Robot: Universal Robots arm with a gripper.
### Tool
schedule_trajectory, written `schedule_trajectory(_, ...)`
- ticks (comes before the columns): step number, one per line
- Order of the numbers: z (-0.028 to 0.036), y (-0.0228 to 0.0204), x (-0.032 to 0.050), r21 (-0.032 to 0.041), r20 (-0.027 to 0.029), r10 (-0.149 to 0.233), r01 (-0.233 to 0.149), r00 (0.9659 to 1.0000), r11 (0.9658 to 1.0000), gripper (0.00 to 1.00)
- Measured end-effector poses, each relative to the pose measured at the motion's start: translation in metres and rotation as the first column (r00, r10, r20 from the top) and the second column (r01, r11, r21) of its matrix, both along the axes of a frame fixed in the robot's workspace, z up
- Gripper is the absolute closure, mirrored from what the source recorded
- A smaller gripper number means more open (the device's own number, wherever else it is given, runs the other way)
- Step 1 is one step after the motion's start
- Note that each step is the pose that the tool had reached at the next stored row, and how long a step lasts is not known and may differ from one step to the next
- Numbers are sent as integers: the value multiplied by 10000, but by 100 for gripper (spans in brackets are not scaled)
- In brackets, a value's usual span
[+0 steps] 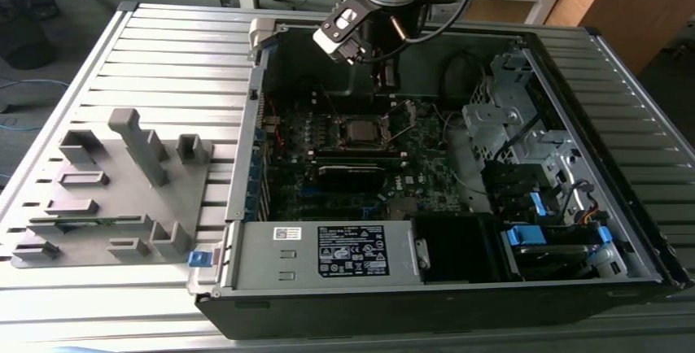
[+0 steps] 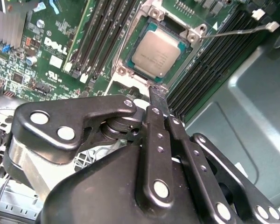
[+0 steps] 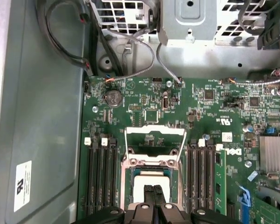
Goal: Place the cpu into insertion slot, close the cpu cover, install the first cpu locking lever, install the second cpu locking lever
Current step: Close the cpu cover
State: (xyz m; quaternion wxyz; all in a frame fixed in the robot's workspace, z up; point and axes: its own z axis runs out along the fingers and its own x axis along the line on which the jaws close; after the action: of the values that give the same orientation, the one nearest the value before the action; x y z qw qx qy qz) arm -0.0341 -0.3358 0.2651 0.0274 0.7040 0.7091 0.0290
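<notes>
The cpu [image 2: 156,52] lies flat in the insertion slot [image 2: 122,70] (silver top up), and the cpu cover [image 3: 154,132] is lifted open. The fingers [image 2: 157,109] are pressed together and hold nothing. Their tips hang in the air above the slot, clear of the chip.

Workshop lab: slatted bench [image 1: 163,52], open PC [image 1: 434,314]
</notes>
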Motion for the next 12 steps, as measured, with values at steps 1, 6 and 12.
schedule_trajectory(1,0,2,11,0,0,0,0,10000,10000,89)
schedule_trajectory(6,-1,9,76,-1,0,-1,1,10000,10000,89)
schedule_trajectory(12,-4,13,158,0,0,-4,4,10000,10000,89)
